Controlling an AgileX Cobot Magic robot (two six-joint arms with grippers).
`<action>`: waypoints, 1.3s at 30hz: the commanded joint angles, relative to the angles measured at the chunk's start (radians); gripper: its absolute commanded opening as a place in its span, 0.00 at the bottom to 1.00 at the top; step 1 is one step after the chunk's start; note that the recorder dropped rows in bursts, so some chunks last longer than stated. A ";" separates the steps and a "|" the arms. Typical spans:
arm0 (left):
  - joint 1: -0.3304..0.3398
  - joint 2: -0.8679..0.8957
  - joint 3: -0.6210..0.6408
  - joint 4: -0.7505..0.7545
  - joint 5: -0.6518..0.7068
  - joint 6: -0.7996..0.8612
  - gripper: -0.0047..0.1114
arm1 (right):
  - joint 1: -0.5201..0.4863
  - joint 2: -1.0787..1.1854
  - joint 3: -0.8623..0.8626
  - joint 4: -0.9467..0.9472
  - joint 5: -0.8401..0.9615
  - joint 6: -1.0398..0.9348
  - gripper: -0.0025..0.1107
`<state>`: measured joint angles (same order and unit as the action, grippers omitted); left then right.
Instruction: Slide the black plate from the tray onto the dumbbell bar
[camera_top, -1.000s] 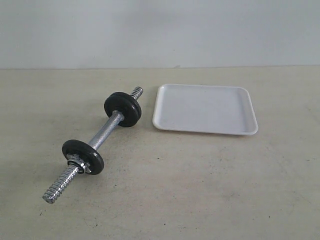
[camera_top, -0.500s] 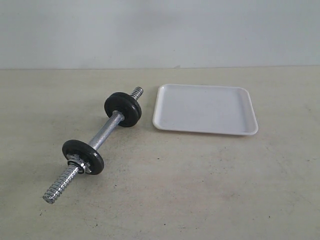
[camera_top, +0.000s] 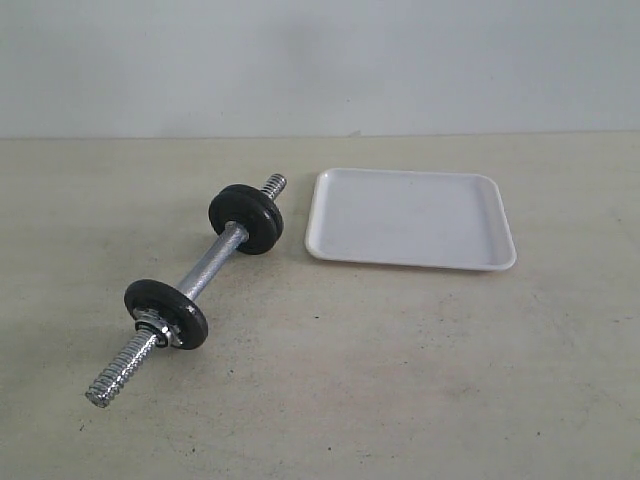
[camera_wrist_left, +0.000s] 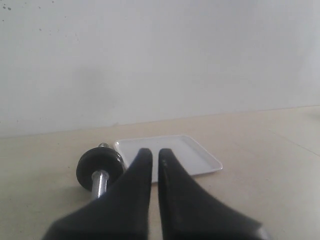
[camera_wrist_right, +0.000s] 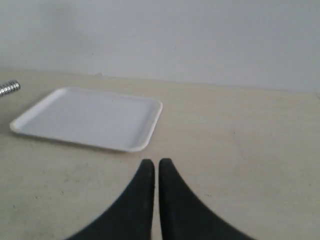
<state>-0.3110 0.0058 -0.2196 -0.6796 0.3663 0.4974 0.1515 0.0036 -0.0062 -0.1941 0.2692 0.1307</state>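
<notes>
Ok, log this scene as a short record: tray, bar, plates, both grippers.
tray: white, on the table, no plate in it
dumbbell bar: lying on the table beside the tray, apart from it
far black plate: on the bar, at the end nearer the tray
near black plate: on the bar, toward the other end
left gripper: shut, holding nothing
right gripper: shut, holding nothing

You've got the dumbbell bar (camera_top: 213, 261) lying slantwise on the counter (camera_top: 400, 380), left of the tray (camera_top: 410, 218). The far plate (camera_top: 245, 219) sits on the bar just beside the tray's left edge, and the near plate (camera_top: 166, 313) sits on it closer to you.
</notes>
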 joint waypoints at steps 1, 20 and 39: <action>0.000 0.000 0.004 -0.013 -0.001 -0.011 0.08 | -0.003 -0.004 0.006 0.060 0.061 -0.123 0.03; 0.000 0.000 0.004 -0.013 -0.001 -0.011 0.08 | -0.003 -0.004 0.006 0.062 0.064 -0.115 0.03; 0.004 -0.006 0.004 -0.013 -0.004 -0.011 0.08 | -0.003 -0.004 0.006 0.062 0.064 -0.115 0.03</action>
<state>-0.3110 0.0058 -0.2196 -0.6796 0.3663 0.4974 0.1515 0.0036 0.0011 -0.1326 0.3388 0.0118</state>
